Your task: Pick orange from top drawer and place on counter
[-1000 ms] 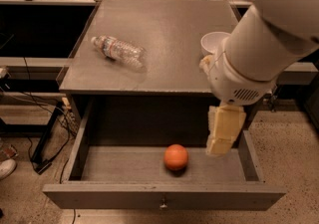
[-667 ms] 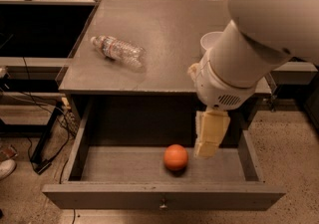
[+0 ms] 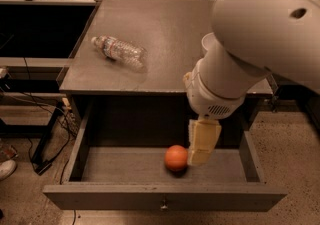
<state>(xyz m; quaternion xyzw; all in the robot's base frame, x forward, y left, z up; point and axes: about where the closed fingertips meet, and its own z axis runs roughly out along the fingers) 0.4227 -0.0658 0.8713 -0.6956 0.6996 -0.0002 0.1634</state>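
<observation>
Grey surface (image 3: 165, 29) carries a plastic bottle (image 3: 119, 49); below it the top drawer (image 3: 165, 200) stands open, exposing the orange (image 3: 176, 158) near its front. My pincer (image 3: 199, 156) hangs just right of the fruit for a grasp; released or clenched, I cannot tell.

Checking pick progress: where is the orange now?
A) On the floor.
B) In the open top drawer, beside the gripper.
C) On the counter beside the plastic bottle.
B: the orange lies on the bottom of the open top drawer, with the gripper close beside it.
</observation>
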